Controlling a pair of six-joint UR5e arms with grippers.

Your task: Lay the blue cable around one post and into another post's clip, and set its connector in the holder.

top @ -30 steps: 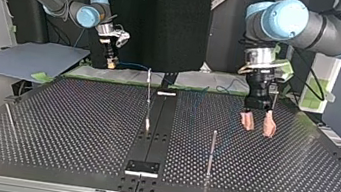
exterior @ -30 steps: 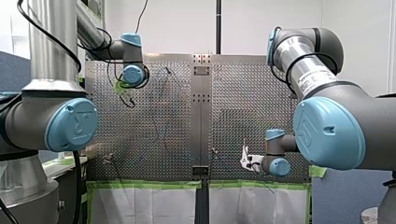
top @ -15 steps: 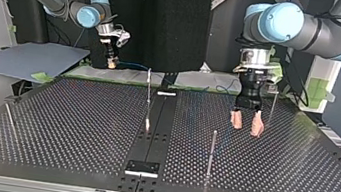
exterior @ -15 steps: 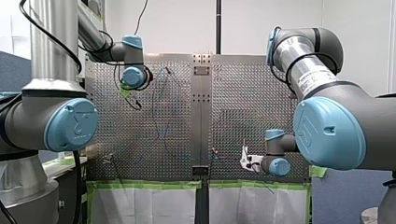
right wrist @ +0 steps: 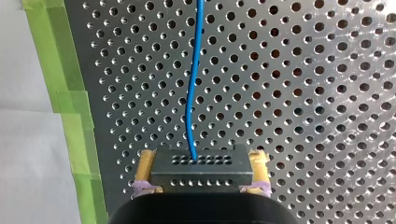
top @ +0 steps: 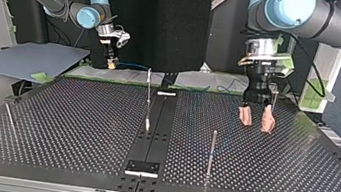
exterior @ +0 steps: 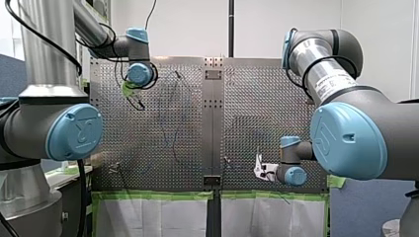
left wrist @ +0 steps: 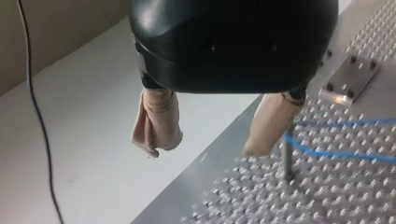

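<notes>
Perforated metal table, dull sheen; smooth blue cable; matt black connector; cloth-like beige pads

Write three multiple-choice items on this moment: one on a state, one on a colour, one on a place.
1. My left gripper is: A open; B shut on the cable; C out of sight.
2. The cable's colour: A red; B blue; C green.
3. The connector sits: A in my left gripper; B in my right gripper; C lying loose.

Key: A, its jaws stand apart with nothing between; B, a blue line leaves the connector; B, the right wrist view shows the jaws clamping it.
</notes>
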